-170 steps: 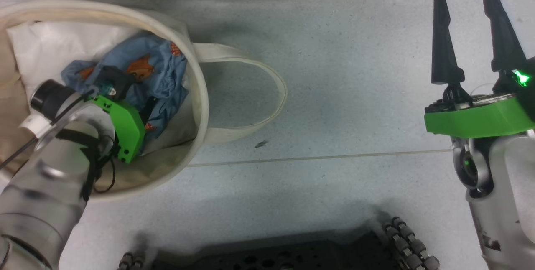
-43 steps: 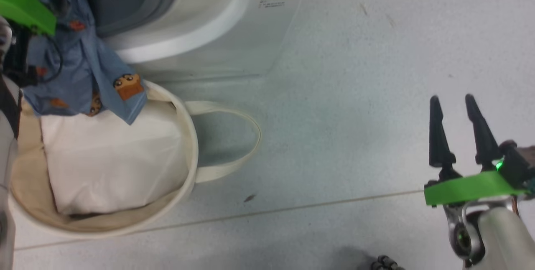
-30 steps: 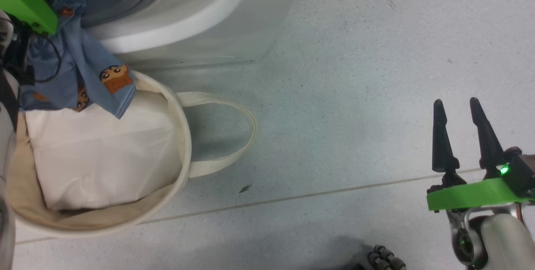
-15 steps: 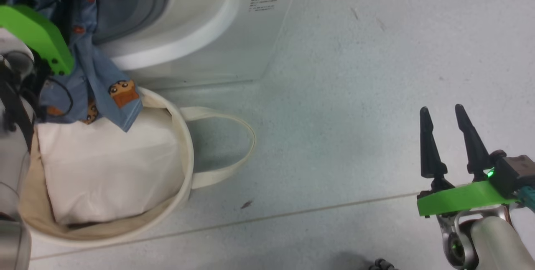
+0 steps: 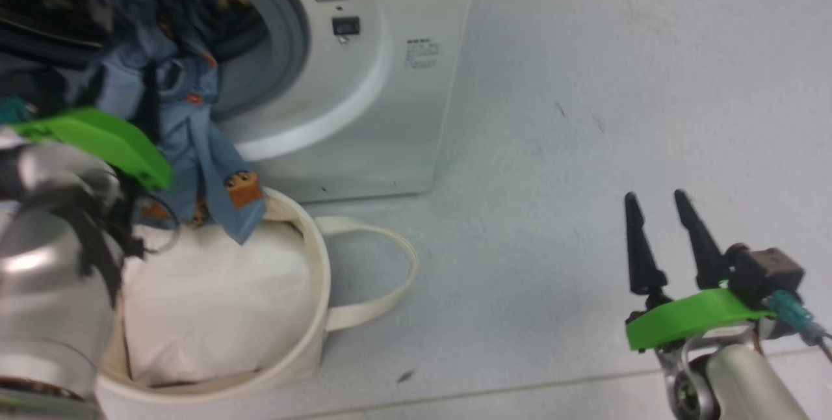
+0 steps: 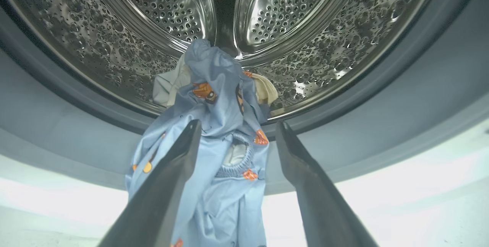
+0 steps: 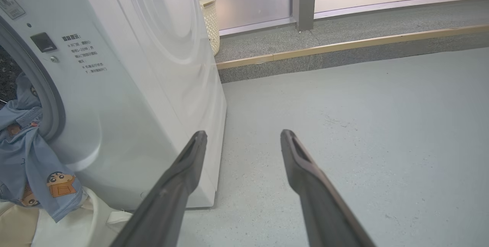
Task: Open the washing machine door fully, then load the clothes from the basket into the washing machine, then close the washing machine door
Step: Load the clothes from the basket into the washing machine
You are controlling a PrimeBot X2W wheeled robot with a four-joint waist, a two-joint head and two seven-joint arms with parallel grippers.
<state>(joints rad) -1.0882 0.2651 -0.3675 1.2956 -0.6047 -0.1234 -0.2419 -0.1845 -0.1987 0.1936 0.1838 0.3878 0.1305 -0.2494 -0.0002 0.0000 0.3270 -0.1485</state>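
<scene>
The white washing machine (image 5: 364, 82) stands at the upper left, its grey gasket (image 5: 286, 43) ringing the open drum (image 6: 290, 17). Its door is out of view. A light blue garment with orange prints (image 6: 221, 132) lies half in the drum and hangs over the gasket lip, its tail (image 5: 227, 199) reaching the cream basket (image 5: 318, 290). A cream piece (image 6: 267, 88) sits behind it in the drum. My left gripper (image 6: 237, 126) is open at the drum mouth, a finger on each side of the cloth. My right gripper (image 5: 656, 202) hangs open over bare floor, far right.
White padding (image 5: 214, 303) fills the basket, and one loop handle (image 5: 396, 277) lies on the floor. Behind the machine stands a woven bin (image 7: 210, 21) by a raised step with a wooden edge (image 7: 344, 46). Grey floor spreads to the right.
The head camera has tilted up towards the machine. My left arm lifted the blue garment out of the basket and carried it to the drum mouth, where its fingers now stand apart. The right gripper stayed open.
</scene>
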